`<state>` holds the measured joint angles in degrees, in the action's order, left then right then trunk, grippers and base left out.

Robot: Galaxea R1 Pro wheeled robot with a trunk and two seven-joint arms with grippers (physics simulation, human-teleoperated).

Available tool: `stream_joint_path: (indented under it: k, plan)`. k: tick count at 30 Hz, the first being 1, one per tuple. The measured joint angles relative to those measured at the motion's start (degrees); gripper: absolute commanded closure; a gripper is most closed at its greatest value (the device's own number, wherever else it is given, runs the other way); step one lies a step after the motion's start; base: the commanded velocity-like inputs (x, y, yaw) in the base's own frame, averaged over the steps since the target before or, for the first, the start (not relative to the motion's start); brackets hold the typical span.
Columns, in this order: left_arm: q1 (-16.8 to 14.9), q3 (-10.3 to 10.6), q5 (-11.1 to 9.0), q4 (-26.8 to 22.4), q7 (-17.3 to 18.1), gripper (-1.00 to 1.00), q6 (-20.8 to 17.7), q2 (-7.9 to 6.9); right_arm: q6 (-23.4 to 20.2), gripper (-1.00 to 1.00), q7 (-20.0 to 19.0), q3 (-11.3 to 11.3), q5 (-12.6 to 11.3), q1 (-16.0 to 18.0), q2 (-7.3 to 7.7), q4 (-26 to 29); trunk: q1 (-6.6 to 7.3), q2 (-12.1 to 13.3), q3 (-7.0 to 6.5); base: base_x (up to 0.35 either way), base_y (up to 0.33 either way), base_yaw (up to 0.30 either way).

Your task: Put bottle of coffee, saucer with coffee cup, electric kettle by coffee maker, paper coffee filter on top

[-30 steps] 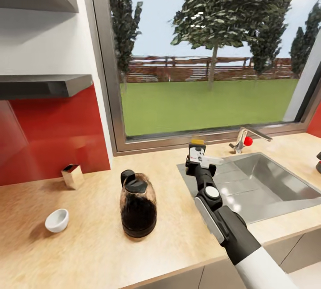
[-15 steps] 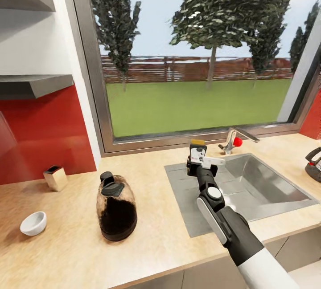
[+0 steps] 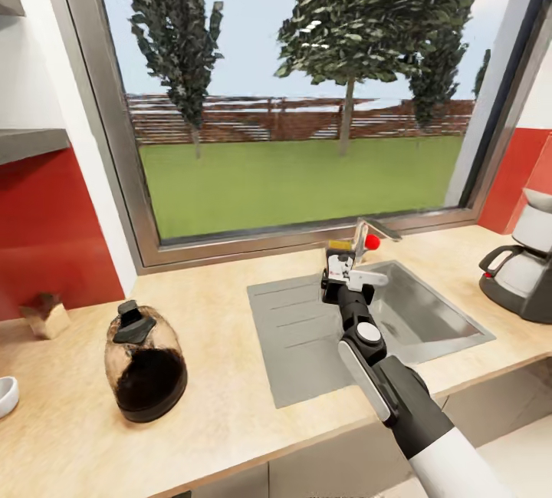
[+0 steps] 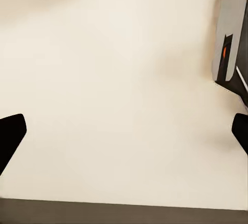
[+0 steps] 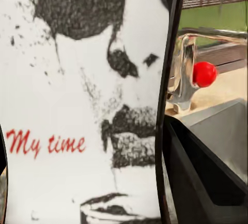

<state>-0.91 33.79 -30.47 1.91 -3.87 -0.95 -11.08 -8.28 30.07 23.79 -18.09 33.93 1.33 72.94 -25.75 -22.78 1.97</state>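
The bottle of coffee (image 3: 339,258), white-labelled with a yellow cap, hangs over the sink's back edge with my right gripper (image 3: 340,268) shut on it. The right wrist view puts its "My time" label (image 5: 82,105) right up against the camera, with a black finger (image 5: 204,182) beside it. At the counter's far right stands the white and black coffee maker (image 3: 527,266). A dark glass kettle (image 3: 144,364) with a black lid stands on the counter at the left. A white cup (image 3: 4,395) peeks in at the left edge. My left gripper (image 4: 124,131) is open over a pale surface.
A steel sink (image 3: 360,321) with a red-knobbed tap (image 3: 368,241) is set in the wooden countertop (image 3: 222,406) below a large window. A small brown box (image 3: 46,315) sits by the red backsplash, under a grey shelf (image 3: 31,143).
The camera has turned to the right, so the whole picture has slid left and the coffee maker has come into view. The right arm still holds the bottle the same way.
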Motion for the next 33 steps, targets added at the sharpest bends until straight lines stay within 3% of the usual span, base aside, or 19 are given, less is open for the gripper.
stream_joint_path:
  k: [15,33]
  plan:
    - [0.0,-0.07,-0.09,0.0,-0.05,-1.0,0.0,0.02,0.0,1.0,0.03,0.0,0.0,-0.01,0.0,-0.12,-0.01,-0.01,0.0,0.0,-0.277,-0.26]
    - [0.0,-0.17,-0.18,0.0,-0.06,-1.0,0.0,0.11,0.0,1.0,0.06,0.0,0.0,-0.17,0.0,-0.32,0.01,-0.01,0.0,0.136,-0.277,-0.009]
